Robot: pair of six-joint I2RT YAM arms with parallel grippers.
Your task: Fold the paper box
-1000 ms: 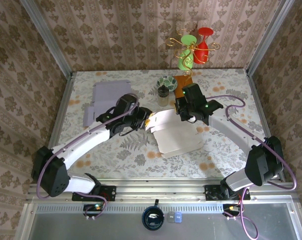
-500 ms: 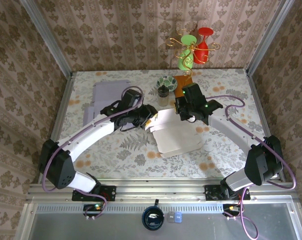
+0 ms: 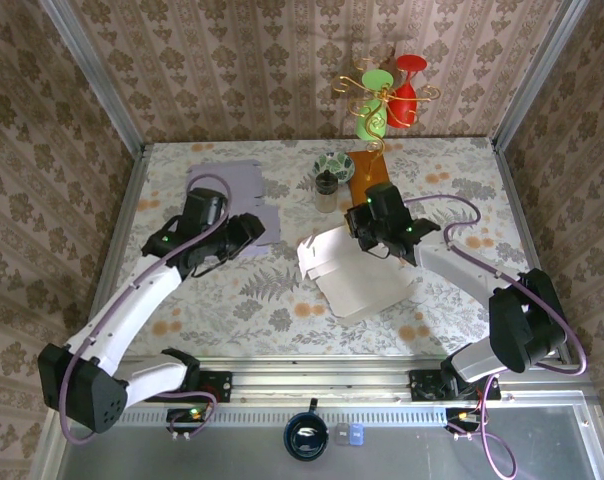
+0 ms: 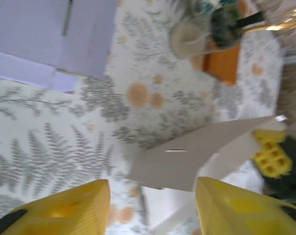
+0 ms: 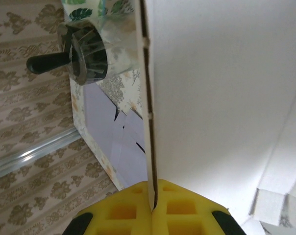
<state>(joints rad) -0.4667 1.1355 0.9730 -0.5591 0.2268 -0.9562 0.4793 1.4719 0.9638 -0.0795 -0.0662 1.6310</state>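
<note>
The white paper box [image 3: 360, 272] lies partly unfolded at the table's middle, one flap raised at its far side. My right gripper [image 3: 368, 228] is shut on that raised flap's edge; in the right wrist view the thin panel [image 5: 226, 98] runs straight into the closed yellow fingers [image 5: 187, 215]. My left gripper [image 3: 246, 232] hovers to the left of the box, well apart from it. Its yellow fingers [image 4: 69, 210] stand open with nothing between them, and the lifted grey-white flap [image 4: 197, 152] lies ahead.
Flat lavender cardboard sheets [image 3: 227, 185] lie at the back left. A jar [image 3: 327, 190], a patterned bowl [image 3: 334, 165] and an orange block [image 3: 365, 165] stand behind the box. A gold stand with red and green glasses [image 3: 387, 100] rises at the back wall.
My left arm has let go of the box's left flap and drawn back to the left. The right gripper has kept its hold on the raised flap.
</note>
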